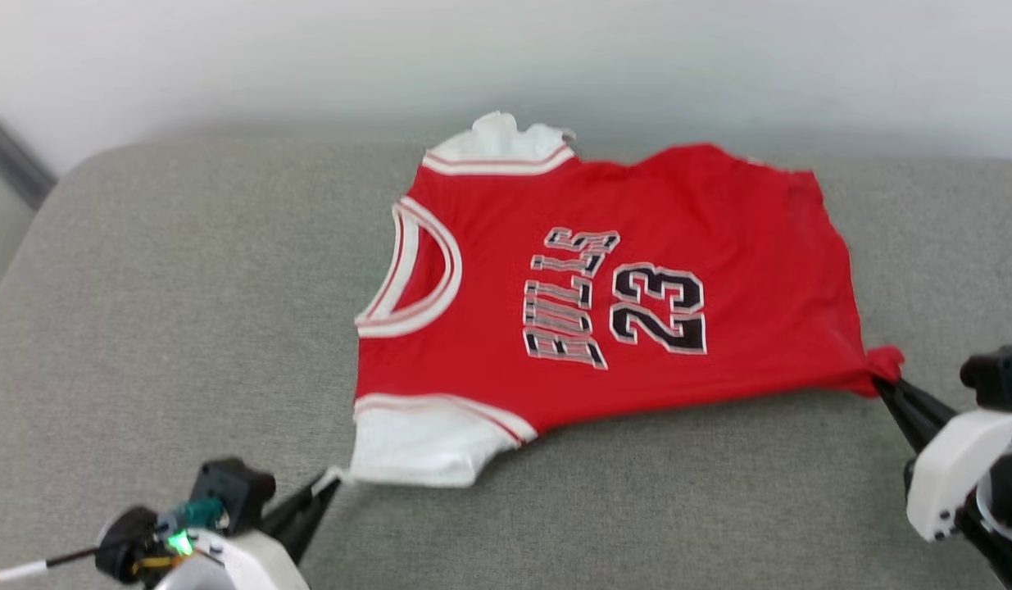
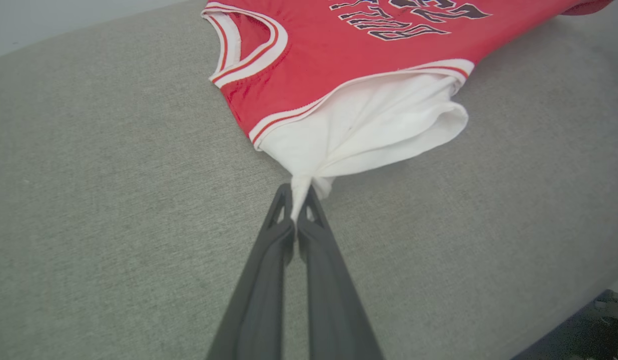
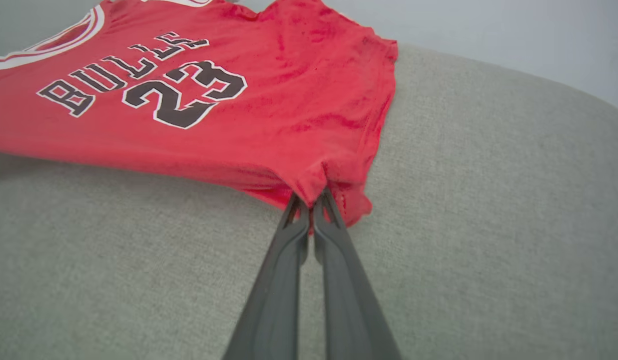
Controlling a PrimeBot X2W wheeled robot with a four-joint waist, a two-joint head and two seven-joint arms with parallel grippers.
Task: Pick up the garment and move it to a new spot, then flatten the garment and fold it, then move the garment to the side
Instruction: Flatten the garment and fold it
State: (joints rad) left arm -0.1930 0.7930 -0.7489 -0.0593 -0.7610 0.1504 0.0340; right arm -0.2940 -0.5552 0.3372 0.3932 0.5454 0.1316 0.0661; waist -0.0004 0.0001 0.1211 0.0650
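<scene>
The left gripper point(image 2: 298, 195) was clamped on the garment's point(image 1: 506, 205) white sleeve tip, the right gripper point(image 3: 311, 199) on its red hem corner. Beyond both it lay front-up, stretched across the grey cushion point(image 1: 186, 287): soft, light, limp cloth, probably best held at corners.

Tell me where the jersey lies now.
In the head view the jersey lies print-up at the centre of the grey cushion, stretched between the left gripper on its white sleeve and the right gripper on a hem corner.

Soft matt cloth garment point(image 1: 719, 213) — coarse grey woven cushion point(image 1: 186, 328)
</scene>
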